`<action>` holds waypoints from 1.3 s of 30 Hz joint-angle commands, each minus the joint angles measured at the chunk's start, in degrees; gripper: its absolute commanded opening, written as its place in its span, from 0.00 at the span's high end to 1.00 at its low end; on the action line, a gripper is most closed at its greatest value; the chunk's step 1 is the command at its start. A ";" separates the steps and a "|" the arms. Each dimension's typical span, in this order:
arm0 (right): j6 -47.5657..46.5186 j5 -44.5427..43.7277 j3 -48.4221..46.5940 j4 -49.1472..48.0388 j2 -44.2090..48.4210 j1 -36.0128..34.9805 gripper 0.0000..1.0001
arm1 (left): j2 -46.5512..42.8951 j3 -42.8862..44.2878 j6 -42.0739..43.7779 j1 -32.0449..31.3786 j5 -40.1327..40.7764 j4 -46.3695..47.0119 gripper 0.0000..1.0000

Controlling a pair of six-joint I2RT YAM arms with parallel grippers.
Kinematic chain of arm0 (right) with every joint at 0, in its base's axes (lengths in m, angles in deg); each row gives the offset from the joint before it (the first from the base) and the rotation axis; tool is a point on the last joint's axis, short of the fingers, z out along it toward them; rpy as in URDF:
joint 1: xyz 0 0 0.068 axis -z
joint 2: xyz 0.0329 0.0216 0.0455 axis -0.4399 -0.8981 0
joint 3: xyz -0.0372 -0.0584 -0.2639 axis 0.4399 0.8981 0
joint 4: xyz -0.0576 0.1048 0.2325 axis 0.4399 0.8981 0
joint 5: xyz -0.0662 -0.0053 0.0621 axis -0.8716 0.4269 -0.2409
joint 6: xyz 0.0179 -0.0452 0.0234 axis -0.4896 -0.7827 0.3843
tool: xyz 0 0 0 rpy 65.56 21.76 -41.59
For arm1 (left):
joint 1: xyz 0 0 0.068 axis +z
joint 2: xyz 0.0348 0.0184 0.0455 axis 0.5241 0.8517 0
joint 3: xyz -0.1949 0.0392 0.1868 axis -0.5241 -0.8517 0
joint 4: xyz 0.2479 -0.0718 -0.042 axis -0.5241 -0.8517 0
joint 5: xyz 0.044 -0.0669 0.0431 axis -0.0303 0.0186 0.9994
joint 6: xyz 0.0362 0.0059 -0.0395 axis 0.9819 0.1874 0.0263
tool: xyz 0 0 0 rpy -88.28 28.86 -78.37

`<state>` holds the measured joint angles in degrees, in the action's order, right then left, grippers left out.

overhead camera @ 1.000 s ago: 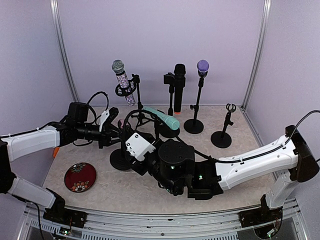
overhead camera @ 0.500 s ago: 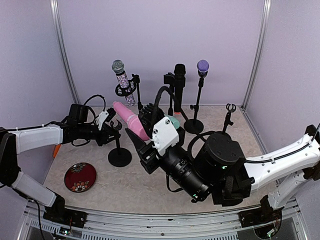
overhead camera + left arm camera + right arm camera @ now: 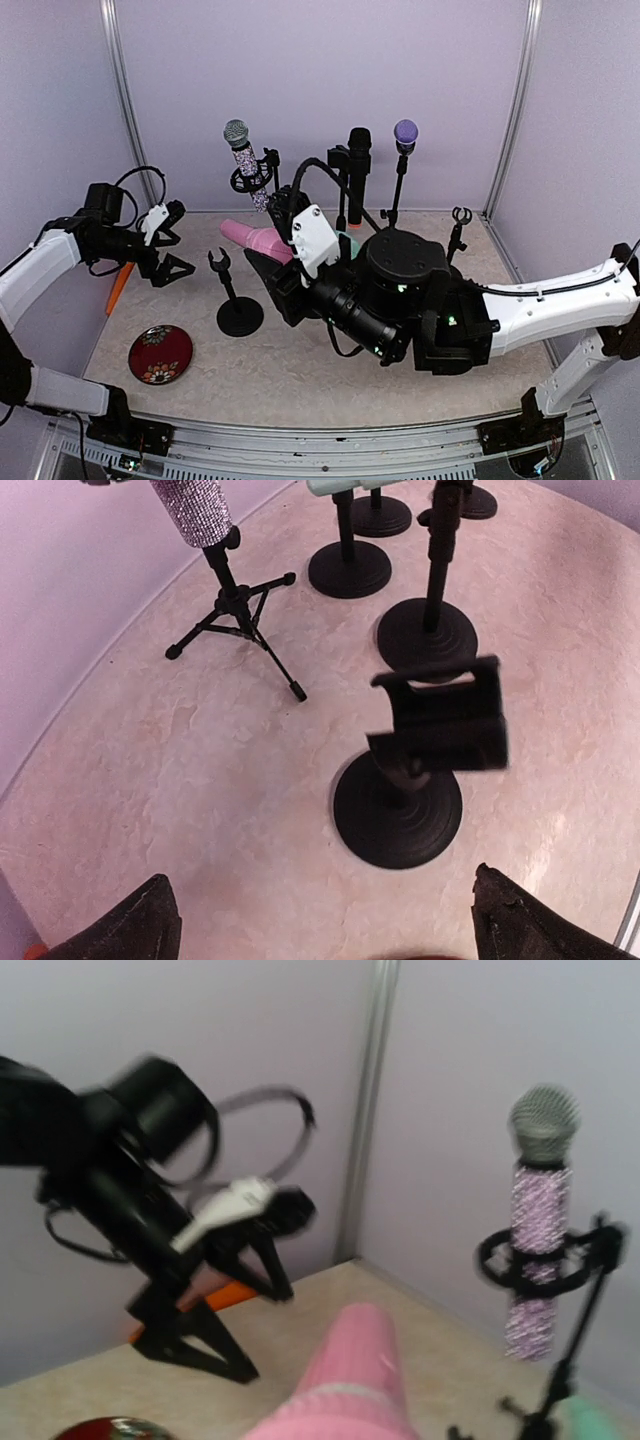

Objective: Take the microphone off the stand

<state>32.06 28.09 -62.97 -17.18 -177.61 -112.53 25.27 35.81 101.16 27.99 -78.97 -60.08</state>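
Swinging carelessly is the main hazard: the left gripper (image 3: 172, 242), jaws apart, sits clear of the empty stand (image 3: 238, 300), while the pink microphone (image 3: 248, 238), free of it and clamped in the jaws of the right gripper (image 3: 268, 262), could strike the glitter microphone (image 3: 245, 160) just behind. The pale marbled surface (image 3: 300, 385) carries a red dish (image 3: 160, 354); lilac walls (image 3: 320, 80) enclose it.

- Robot lab test cell.
- Plain lilac walls (image 3: 320, 80) on three sides, with aluminium posts (image 3: 518, 110) at the back corners.
- Bench (image 3: 250, 390) has a stone-look top, and a metal rail (image 3: 300, 437) runs along its near edge.
- Left arm (image 3: 45, 265) and right arm (image 3: 545, 310) are mounted there, cables exposed.
- Staged props: glitter mic (image 3: 244, 160), pink mic (image 3: 255, 240), bare stand (image 3: 238, 312), plate (image 3: 160, 353).
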 commanded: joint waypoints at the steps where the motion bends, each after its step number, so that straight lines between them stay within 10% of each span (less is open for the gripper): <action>1: 14.79 14.67 -5.82 11.04 -3.35 5.56 1.00 | -5.78 1.84 20.27 3.51 -5.80 -20.88 0.01; 11: 22.69 36.87 -16.53 14.34 -15.26 11.20 1.00 | -15.84 0.38 23.76 -3.80 -8.16 -24.96 0.03; 30: 28.22 47.38 -21.47 8.93 -22.87 14.31 1.00 | -14.10 0.48 24.43 -8.82 -6.62 -27.38 0.77; 34: 27.29 46.16 -20.94 9.09 -22.18 14.53 0.47 | -12.98 0.09 26.34 -8.75 -2.83 -28.41 0.88; 39: 24.73 39.59 -17.89 9.73 -18.12 15.09 0.11 | -11.61 -2.47 25.81 -2.57 2.42 -24.05 0.89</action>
<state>59.03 72.57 -82.12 -5.48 -199.42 -97.95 12.60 35.48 126.82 20.67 -81.44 -86.90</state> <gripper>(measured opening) 0.795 0.312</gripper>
